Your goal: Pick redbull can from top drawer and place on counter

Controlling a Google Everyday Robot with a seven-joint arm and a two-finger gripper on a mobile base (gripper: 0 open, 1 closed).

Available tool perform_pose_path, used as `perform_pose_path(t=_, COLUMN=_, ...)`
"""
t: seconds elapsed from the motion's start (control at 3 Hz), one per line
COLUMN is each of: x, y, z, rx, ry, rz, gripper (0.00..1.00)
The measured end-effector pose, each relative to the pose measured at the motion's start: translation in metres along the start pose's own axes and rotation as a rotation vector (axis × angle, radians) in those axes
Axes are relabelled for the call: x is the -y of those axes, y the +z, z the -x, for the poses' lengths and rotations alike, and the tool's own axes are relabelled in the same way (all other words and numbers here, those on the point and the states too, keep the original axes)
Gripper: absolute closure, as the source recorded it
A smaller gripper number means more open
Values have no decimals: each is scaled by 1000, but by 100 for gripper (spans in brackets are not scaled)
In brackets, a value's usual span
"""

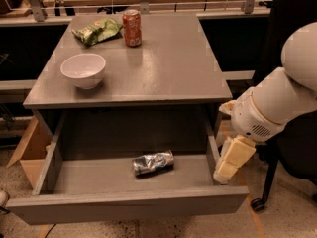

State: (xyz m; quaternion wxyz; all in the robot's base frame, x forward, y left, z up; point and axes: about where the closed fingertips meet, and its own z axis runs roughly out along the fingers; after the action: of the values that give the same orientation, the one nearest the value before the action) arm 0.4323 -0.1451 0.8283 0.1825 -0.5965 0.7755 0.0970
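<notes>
The redbull can (153, 162) is a small crinkly silver can lying on its side on the floor of the open top drawer (124, 205), near its middle. The counter (168, 58) is the grey tabletop above the drawer. My gripper (231, 160) hangs pointing down at the drawer's right side wall, to the right of the can and apart from it. The white arm (277, 100) reaches in from the right.
On the counter stand a white bowl (83, 69) at front left, an orange-red soda can (132, 27) and a green chip bag (97, 29) at the back. A cardboard box (30, 150) sits on the floor at left, a black chair (292, 148) at right.
</notes>
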Motion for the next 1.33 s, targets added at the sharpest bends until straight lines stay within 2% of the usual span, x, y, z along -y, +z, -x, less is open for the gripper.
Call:
perform_pose_path(t=0.67, x=5, y=96, z=23, rx=38, ry=-57, rz=111, gripper=0)
perform_pose_path(t=1.0, x=9, y=132, z=34, rx=78, ry=-70, rz=135, gripper=0)
perform_pose_path(t=1.33, x=19, y=156, z=47, rx=131, ry=-80, rz=137, gripper=0)
